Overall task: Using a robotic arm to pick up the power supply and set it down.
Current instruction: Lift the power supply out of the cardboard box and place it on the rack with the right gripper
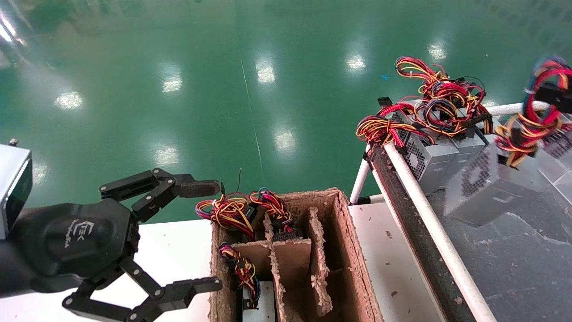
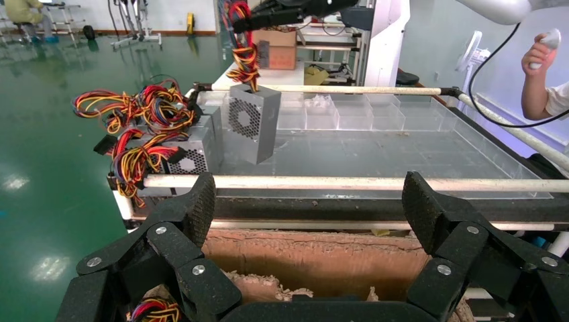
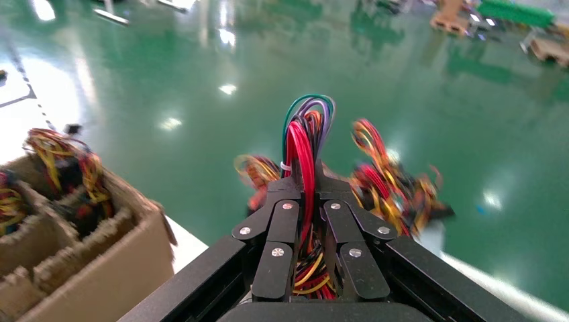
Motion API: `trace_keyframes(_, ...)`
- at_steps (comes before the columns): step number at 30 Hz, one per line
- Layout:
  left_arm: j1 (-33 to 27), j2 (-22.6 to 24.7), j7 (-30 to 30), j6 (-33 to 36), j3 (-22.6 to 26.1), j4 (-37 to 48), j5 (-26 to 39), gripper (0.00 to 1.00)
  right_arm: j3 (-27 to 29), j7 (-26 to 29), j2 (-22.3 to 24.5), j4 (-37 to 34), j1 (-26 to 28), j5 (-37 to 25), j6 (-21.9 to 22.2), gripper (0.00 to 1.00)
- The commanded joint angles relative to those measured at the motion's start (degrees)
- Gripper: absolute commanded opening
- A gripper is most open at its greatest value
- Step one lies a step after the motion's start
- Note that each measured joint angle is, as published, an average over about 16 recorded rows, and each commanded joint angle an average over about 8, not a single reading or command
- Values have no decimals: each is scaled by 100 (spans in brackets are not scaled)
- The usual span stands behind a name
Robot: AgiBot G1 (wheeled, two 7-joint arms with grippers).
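**Power supply hanging by its wires from the right hand**

We see the right hand at the far right edge of the head view, raised above the dark tray. Its fingers are closed tight on the looped red, yellow and blue wire bundle, with the wires squeezed between the pads and rising in a loop past the fingertips. The power supply hangs directly beneath that hand from the bundle, tilted, with its round fan grille turned toward us. In the left wrist view the same box sits low over the tray's surface, just beside the other grey units; we cannot tell whether its bottom edge touches the tray. Those other units stand in a row against the white rail, their own wire bundles piled on top.

Our left hand is well apart from all this, low at the left of the head view over the white desk, beside the brown divided box. Its two fingers are spread wide and hold nothing. Several wire bundles stick up from the compartments of that box along its left and far sides.
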Motion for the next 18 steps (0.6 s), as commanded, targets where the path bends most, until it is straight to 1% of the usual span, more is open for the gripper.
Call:
trace_keyframes(1, 0, 0, 0, 0, 0, 0, 0, 100, 7, -88, 91, -167, -78, -47, -21, 0)
trace_keyframes(5, 0, 0, 0, 0, 1, 0, 0, 100, -50, -243, 12, -372, -156, -152, 13, 0)
trace_keyframes(9, 0, 0, 1, 0, 1, 0, -1, 100, -129, -305, -177, -546, -90, -258, 90, 0)
trace_keyframes(12, 0, -1, 1, -1, 1, 0, -1, 100, -224, -280, -376, -688, 82, -355, 111, 0)
trace_keyframes(18, 0, -1, 1, -1, 2, 0, -1, 100, -489, -262, -818, -1023, 608, -680, 92, 0)
